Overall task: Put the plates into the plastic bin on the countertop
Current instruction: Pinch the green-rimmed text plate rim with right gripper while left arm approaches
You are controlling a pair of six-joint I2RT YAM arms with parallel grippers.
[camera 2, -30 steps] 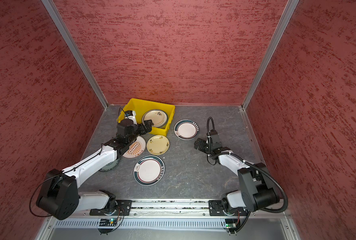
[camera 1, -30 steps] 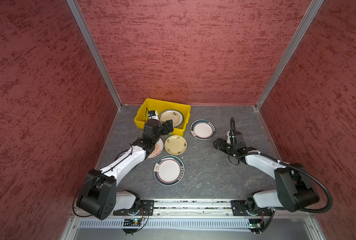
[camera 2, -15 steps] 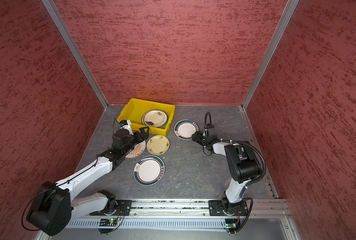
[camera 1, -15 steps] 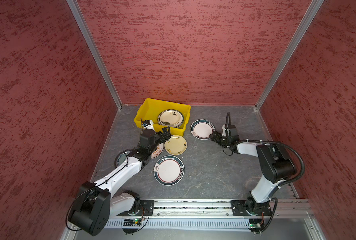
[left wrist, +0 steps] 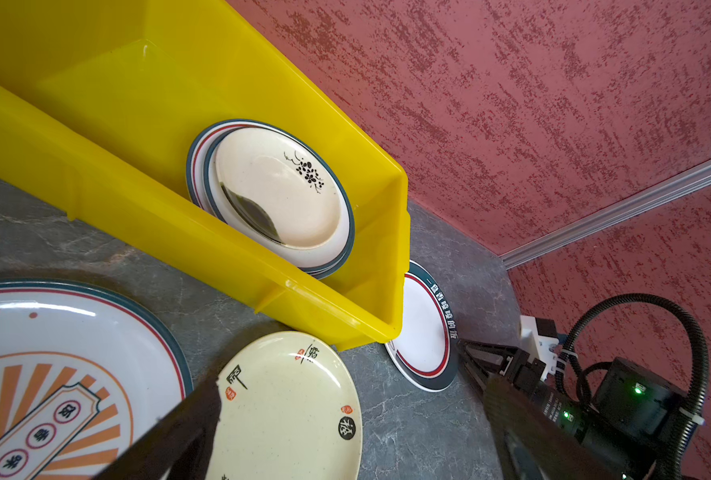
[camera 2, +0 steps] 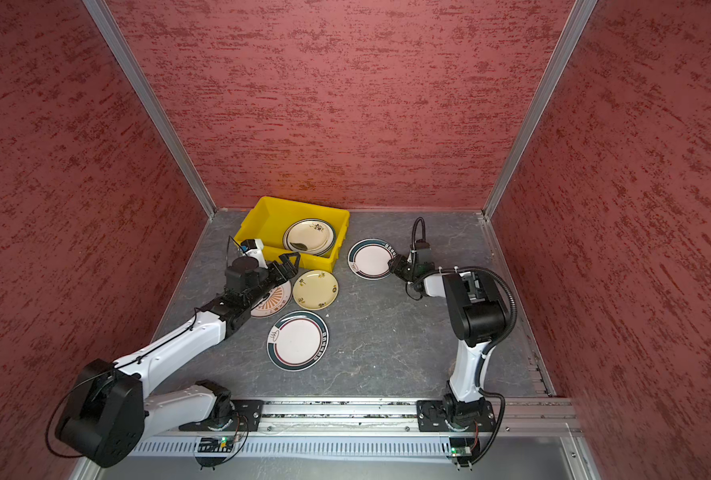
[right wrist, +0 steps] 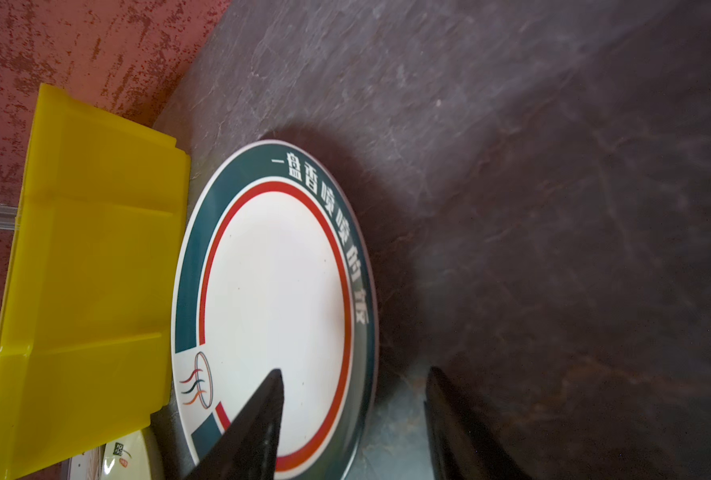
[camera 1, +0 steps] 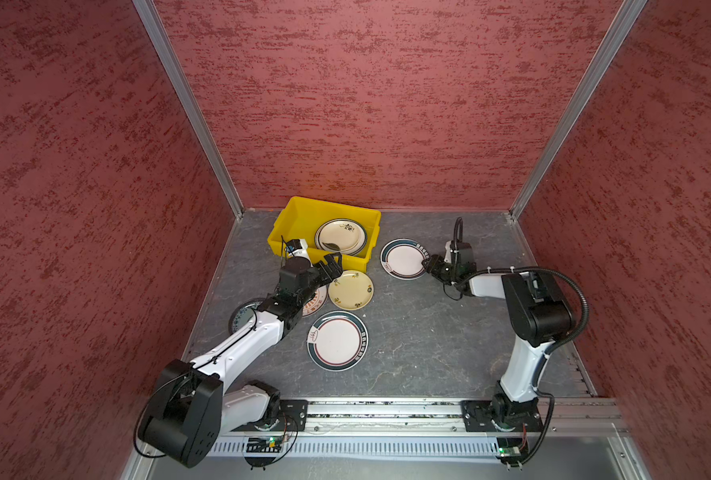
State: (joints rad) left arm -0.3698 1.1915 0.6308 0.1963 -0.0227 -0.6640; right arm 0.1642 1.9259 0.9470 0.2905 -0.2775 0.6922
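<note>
Robot test cell, not real kitchen: my view from remote station. Textured red walls (camera 1: 366, 104) box in three sides, joined by bare aluminium posts (camera 1: 187, 108). Stone-look countertop (camera 1: 428, 340) mimics kitchen counter. My left arm (camera 1: 237, 349) and right arm (camera 1: 520, 365) sit on aluminium rail (camera 1: 387, 409) along front edge. Exposed circuit board (camera 1: 262, 444) shows green light below rail.

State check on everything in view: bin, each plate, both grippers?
yellow bin: upright, plates inside
stacked plates: flat in bin
far green-rimmed plate: flat on counter
cream plate: flat, free
orange-striped plate: partly under left arm
near green-rimmed plate: flat, free
blue plate: mostly hidden under left arm
left gripper: open, empty
right gripper: closing, fingers straddle far green-rimmed plate's rim
</note>
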